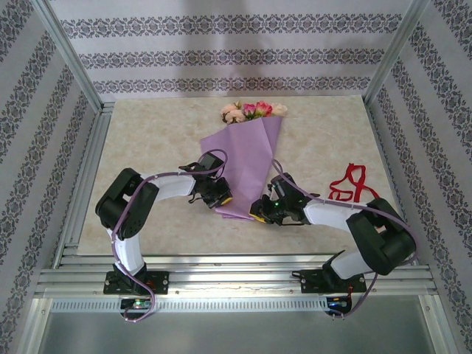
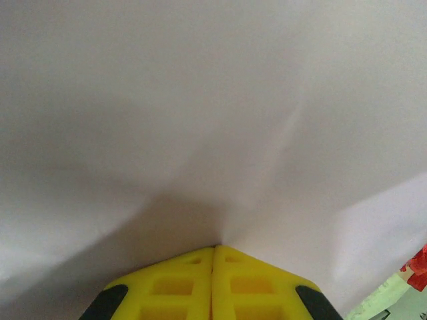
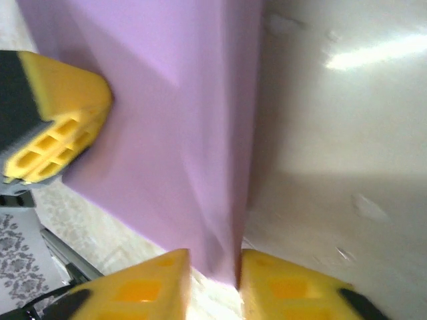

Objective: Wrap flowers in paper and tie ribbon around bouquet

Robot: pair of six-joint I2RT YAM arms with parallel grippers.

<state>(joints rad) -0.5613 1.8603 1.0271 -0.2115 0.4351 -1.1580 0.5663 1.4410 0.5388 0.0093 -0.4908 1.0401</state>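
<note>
- Overhead, the bouquet lay mid-table, flowers at the far end. The ribbon lay to its right, apart.
- Left wrist: the left gripper was closed, fingers together, pressing on the paper.
- Right wrist: the right gripper stood apart, straddling the paper's folded edge.

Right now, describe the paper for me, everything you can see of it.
The paper is a thin lilac-purple sheet, wrapped into a long cone around the flowers, whose heads stick out at the far, wide end. It lies on the table, creased lengthwise. The left gripper is shut on its near left side; the right gripper straddles its near right edge, jaws apart.
</note>
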